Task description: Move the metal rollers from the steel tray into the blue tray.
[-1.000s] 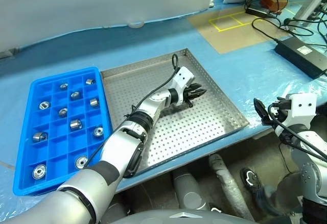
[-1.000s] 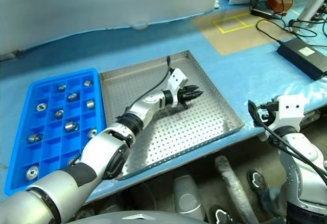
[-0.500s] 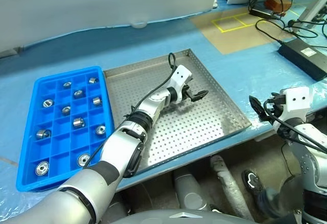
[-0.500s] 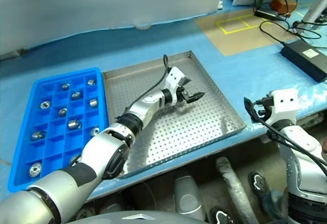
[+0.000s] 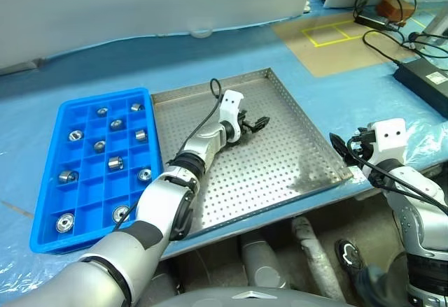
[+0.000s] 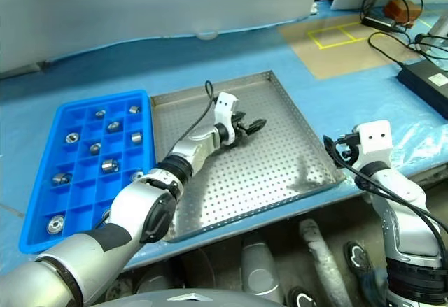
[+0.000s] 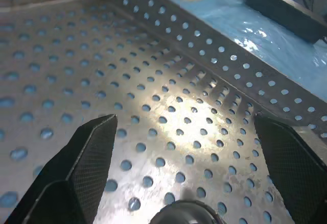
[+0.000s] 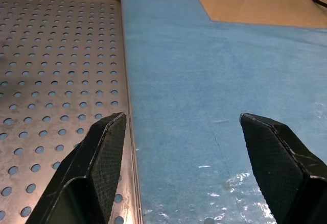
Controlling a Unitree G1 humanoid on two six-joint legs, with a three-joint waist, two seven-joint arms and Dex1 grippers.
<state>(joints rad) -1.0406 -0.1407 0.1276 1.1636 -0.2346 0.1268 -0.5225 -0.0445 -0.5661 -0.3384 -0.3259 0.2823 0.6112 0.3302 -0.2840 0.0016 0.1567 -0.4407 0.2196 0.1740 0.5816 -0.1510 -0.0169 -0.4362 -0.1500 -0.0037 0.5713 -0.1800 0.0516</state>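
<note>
The robot's left arm hides part of the bright blue plastic grid tray [image 5: 49, 174]; the black power brick [image 5: 423, 80] is cut off at the frame edge.

Head stereo pair sits high, looking forward and down over both arms, taking in the blue tray [image 5: 42, 181] left and the steel tray [image 5: 294, 181] centre. Left wrist cam is close over the steel tray's perforated floor, facing its far-right rim. Right wrist cam looks along that tray's right rim and the blue table cover [image 8: 204, 81] beside it.
</note>
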